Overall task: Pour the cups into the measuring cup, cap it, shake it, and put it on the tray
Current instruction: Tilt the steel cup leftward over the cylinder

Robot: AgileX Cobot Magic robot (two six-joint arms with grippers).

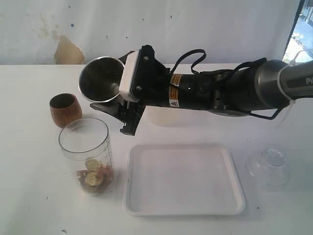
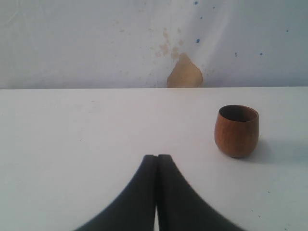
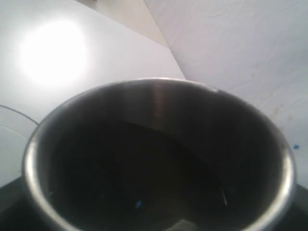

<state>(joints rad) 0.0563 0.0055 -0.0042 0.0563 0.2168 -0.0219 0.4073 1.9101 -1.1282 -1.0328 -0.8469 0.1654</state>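
My right gripper (image 1: 113, 97) is shut on the steel tumbler (image 1: 101, 80) and holds it in the air on its side, mouth facing out, up and behind the clear measuring cup (image 1: 86, 152). The tumbler's dark inside (image 3: 159, 163) fills the right wrist view. The measuring cup stands open on the table with coins (image 1: 93, 175) at its bottom. The brown wooden cup (image 1: 65, 109) (image 2: 237, 130) stands upright just behind it. The white tray (image 1: 183, 210) lies to the right of the measuring cup with nothing on it. My left gripper (image 2: 157, 157) is shut with nothing in it, short of the wooden cup.
A clear domed lid (image 1: 268, 167) rests on the table right of the tray. A frosted whitish cup (image 1: 159, 116) stands behind the tray, mostly hidden by my right arm (image 1: 230, 90). A white wall with a brown patch (image 1: 67, 50) closes the back.
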